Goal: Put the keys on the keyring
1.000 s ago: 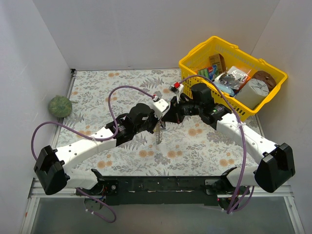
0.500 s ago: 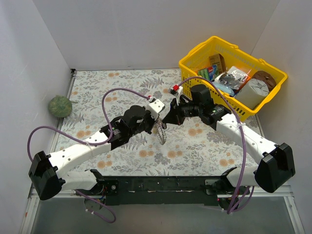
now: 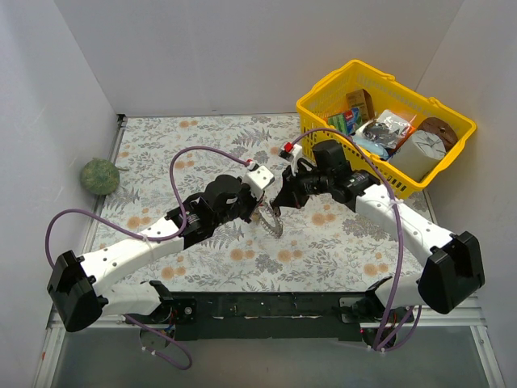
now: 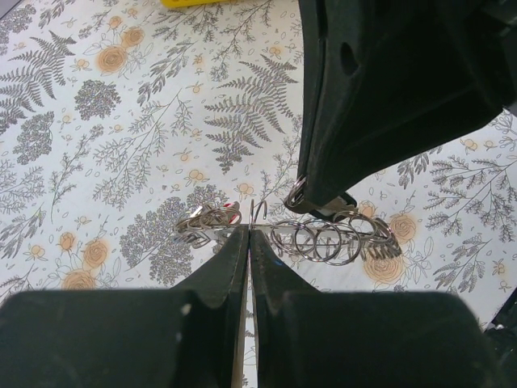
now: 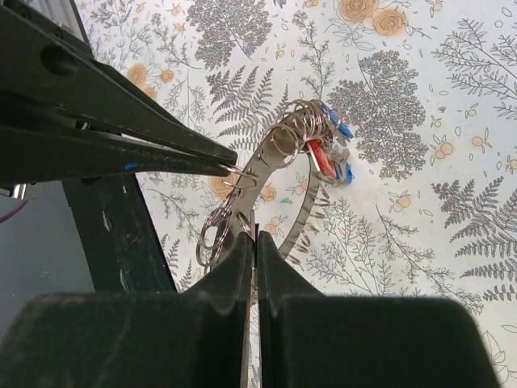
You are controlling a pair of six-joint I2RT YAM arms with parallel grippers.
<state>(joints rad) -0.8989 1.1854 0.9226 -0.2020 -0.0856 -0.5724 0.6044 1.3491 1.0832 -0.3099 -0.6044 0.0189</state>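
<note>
Here we are inside a white box of a room, plain white walls (image 3: pixel 242 48) closing in on three sides and a black rail (image 3: pixel 266 305) running along the near edge. The counter (image 3: pixel 202 137) is dressed in a pale cloth printed with grey ferns and small orange blooms. Far left, near the wall, sits a round green ball (image 3: pixel 98 175), well apart from the action. Back right, a yellow plastic basket (image 3: pixel 327 81) is stuffed with odds and ends.

Centre stage, both arms meet above the cloth. The left hand (image 4: pixel 248 242) is pinched tight, its tips on the rim of the large thin silvery metal keyring with a ridged rim (image 5: pixel 266 162), among small wire loops. The right hand (image 5: pixel 254 242) is clamped closed on the near edge of the same keyring. The ring hangs tilted between the two hands, lifted off the cloth. The tiny keys with red and blue heads (image 5: pixel 327 158) bunch at its far side; whether they are threaded on, I cannot tell
</note>
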